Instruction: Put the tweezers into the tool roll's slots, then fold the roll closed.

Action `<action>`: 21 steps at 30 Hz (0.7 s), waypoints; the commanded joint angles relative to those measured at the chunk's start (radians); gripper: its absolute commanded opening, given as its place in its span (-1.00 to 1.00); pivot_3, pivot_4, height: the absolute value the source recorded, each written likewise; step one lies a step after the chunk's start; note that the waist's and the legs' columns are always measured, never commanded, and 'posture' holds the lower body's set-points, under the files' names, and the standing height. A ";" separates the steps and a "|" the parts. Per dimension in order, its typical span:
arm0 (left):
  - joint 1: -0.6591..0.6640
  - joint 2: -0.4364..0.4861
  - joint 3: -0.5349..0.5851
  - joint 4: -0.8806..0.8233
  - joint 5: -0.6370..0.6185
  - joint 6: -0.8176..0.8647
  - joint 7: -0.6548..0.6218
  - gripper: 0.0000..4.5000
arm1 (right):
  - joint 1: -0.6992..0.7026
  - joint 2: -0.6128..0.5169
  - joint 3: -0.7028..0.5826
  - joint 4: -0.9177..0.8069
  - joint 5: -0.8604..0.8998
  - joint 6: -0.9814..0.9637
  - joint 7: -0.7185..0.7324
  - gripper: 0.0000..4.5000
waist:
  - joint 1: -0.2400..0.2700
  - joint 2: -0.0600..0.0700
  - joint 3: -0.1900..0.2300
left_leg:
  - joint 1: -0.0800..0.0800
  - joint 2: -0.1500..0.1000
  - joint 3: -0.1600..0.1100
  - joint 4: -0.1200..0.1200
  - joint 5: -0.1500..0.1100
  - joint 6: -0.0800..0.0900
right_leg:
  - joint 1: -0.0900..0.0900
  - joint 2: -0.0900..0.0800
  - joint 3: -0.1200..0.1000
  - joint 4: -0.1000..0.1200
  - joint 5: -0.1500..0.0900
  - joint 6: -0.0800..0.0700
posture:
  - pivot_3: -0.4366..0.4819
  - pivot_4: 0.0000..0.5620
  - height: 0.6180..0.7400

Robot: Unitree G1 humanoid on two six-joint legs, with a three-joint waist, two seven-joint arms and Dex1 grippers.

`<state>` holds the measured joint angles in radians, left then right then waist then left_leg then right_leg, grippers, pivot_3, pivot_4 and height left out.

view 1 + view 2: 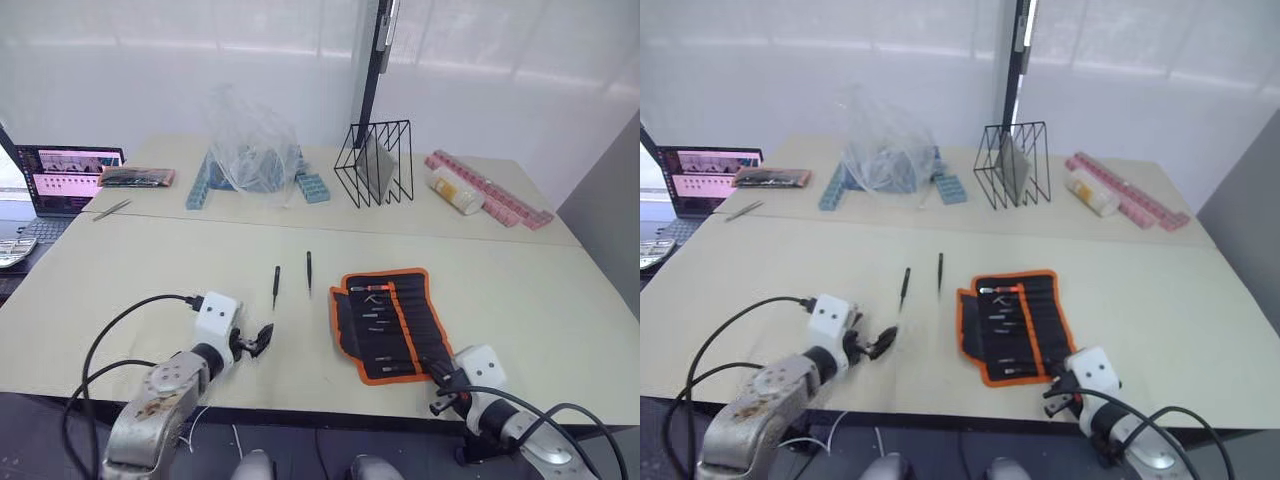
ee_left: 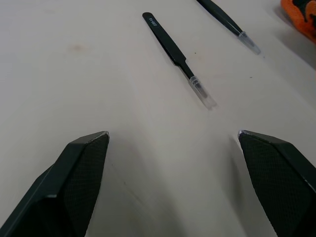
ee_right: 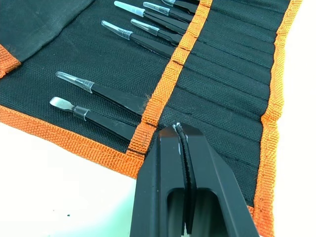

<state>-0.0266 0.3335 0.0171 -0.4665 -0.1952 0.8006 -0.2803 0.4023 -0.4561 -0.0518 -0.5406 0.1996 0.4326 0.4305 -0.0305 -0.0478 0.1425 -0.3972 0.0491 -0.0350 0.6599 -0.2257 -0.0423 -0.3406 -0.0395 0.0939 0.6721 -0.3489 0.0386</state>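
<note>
Two slim black pointed tweezers (image 1: pixel 276 285) lie loose on the beige table (image 1: pixel 120 290), left of the open black, orange-edged fabric tool roll (image 1: pixel 392 324). My left gripper (image 2: pixel 173 148) is spread wide just short of the nearer one; I'd centre it over the shaft before pinching. My right gripper (image 3: pixel 180 134), pressed together, rests on the roll's orange strip.

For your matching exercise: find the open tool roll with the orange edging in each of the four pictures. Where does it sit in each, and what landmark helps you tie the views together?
Left eye view: tool roll, right of centre, near the table's front edge.
Right eye view: lower centre.
Left wrist view: an orange corner at the upper right.
Right wrist view: spread across the picture, under the shut right gripper.
Shared landmark in the first three: the two loose tweezers beside the roll.
</note>
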 commanded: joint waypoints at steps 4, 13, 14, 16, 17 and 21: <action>-0.100 -0.077 -0.059 0.153 0.062 -0.036 0.078 0.98 | 0.004 0.000 0.016 0.065 -0.019 0.063 -0.016 -1.00 | 0.003 0.000 0.000 | 0.005 0.000 0.000 -0.001 0.000 0.000 | 0.005 0.000 0.000 -0.001 0.000 0.000 | -0.05 -0.47 0.42; -0.172 -0.138 -0.078 0.273 0.086 -0.074 0.101 0.86 | 0.001 0.001 0.016 0.065 -0.020 0.062 -0.017 -1.00 | 0.012 0.003 -0.002 | 0.008 0.000 0.000 -0.001 0.000 0.000 | 0.007 0.000 0.001 -0.007 0.000 0.002 | -0.05 -0.47 0.42; -0.179 -0.140 -0.080 0.285 0.086 -0.077 0.099 0.74 | 0.001 0.002 0.016 0.065 -0.020 0.062 -0.017 -1.00 | 0.012 0.004 -0.003 | 0.008 0.000 0.000 -0.001 0.000 0.000 | 0.007 0.000 0.001 -0.007 0.000 0.002 | -0.05 -0.47 0.42; -0.191 -0.143 -0.082 0.304 0.085 -0.087 0.093 0.48 | 0.001 0.002 0.017 0.064 -0.019 0.062 -0.018 -1.00 | 0.014 0.004 -0.003 | 0.008 0.000 0.000 -0.001 0.000 0.000 | 0.007 0.000 0.001 -0.007 0.000 0.002 | -0.05 -0.47 0.42; -0.197 -0.144 -0.083 0.313 0.085 -0.091 0.092 0.34 | 0.002 0.002 0.017 0.063 -0.019 0.062 -0.018 -1.00 | 0.015 0.005 -0.004 | 0.008 -0.001 0.000 -0.001 0.000 0.000 | 0.007 0.000 0.001 -0.008 0.000 0.002 | -0.05 -0.47 0.42; -0.221 -0.148 -0.087 0.349 0.087 -0.109 0.083 -0.26 | 0.003 0.002 0.018 0.060 -0.017 0.065 -0.021 -1.00 | 0.016 0.004 -0.004 | 0.008 -0.001 0.000 -0.001 0.000 0.000 | 0.007 -0.001 0.001 -0.008 0.000 0.003 | -0.05 -0.47 0.42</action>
<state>-0.2469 0.2021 -0.0387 -0.1545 -0.1017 0.6875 -0.1748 0.3981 -0.4560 -0.0553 -0.5377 0.1994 0.4452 0.4151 -0.0143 -0.0433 0.1385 -0.3890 0.0479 -0.0348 0.6589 -0.2259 -0.0425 -0.3337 -0.0406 0.0947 0.6639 -0.3486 0.0412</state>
